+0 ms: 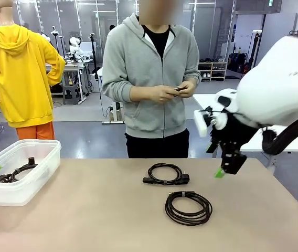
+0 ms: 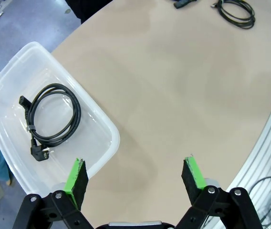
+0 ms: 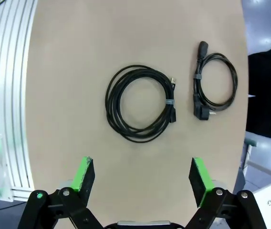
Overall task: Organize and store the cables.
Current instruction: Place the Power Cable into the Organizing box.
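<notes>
Right wrist view looks down on the counter (image 3: 68, 47). The right end effector (image 3: 140, 168) hangs above it, released and empty. Ahead of its fingers lie a larger black cable coil (image 3: 138, 102) and, beside it, a smaller cable coil (image 3: 215, 88). The left end effector (image 2: 135, 167), also released, hovers at the edge of a clear bin (image 2: 4, 93) holding a third cable coil (image 2: 54, 117).

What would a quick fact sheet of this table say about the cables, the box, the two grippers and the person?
Loose cables: far cable and near cable, coiled, apart on the table
Stored: third cable inside clear bin, robot's left
Left gripper: open, empty, by the bin
Right gripper: open, empty, above the table
Person: far side, hands together on something small and dark
</notes>
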